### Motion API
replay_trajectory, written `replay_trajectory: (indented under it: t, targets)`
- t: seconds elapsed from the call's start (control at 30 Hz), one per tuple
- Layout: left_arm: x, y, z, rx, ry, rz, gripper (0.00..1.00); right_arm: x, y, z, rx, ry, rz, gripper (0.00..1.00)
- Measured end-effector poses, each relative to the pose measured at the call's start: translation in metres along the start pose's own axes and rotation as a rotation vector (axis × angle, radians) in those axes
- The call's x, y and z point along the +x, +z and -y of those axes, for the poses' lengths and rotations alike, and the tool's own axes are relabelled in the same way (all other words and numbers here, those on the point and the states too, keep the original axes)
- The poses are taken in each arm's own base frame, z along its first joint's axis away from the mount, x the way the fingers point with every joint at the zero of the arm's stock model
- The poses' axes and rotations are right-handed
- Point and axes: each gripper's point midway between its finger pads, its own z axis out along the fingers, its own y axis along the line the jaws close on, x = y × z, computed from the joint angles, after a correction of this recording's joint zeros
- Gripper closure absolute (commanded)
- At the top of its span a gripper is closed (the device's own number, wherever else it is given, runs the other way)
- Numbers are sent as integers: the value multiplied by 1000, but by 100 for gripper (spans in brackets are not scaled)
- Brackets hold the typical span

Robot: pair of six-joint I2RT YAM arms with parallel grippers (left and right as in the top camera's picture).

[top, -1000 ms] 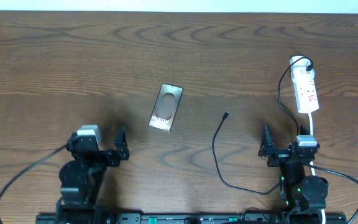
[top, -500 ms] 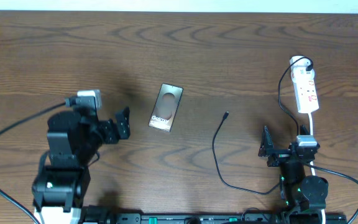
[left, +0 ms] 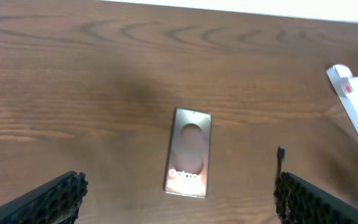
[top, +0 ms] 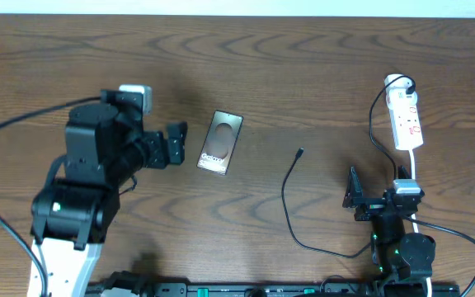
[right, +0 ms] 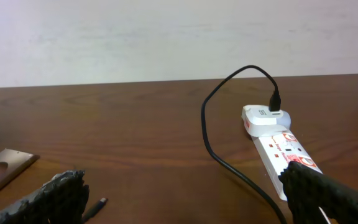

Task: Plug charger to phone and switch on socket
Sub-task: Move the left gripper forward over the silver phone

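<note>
The bronze-brown phone (top: pixel 221 142) lies flat mid-table, its "Galaxy" end toward me; it shows in the left wrist view (left: pixel 190 153) and its corner in the right wrist view (right: pixel 5 167). The thin black charger cable (top: pixel 287 194) curves to a free tip (top: pixel 300 152), also seen from the left wrist (left: pixel 280 151) and right wrist (right: pixel 96 205). The white socket strip (top: pixel 406 122) lies at the far right, with a black plug at its far end. My left gripper (top: pixel 174 146) is open and empty just left of the phone. My right gripper (top: pixel 355 198) is open and empty, right of the cable.
Thicker black cables run from the robot bases at the left (top: pixel 23 124) and right (top: pixel 460 239). The white cord (top: pixel 415 165) leaves the socket toward the right arm. The wooden table's far edge (top: pixel 237 16) meets a white wall.
My left arm has swung forward and right, bringing its open gripper from the near-left up beside the phone. The right arm, phone, cable and socket have not moved.
</note>
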Motion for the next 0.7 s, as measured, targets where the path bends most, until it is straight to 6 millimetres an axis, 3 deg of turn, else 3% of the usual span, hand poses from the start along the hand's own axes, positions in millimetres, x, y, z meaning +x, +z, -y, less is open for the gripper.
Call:
replay_trajectory:
  t: [0.27, 0.47, 0.7]
  targets:
    - [-9, 23, 18, 32, 79, -102, 2, 0, 0, 0, 0, 0, 0, 1]
    - [9, 50, 30, 60, 129, -201, 2, 0, 0, 0, 0, 0, 0, 1]
    - [19, 66, 29, 58, 132, -256, 2, 0, 0, 0, 0, 0, 0, 1]
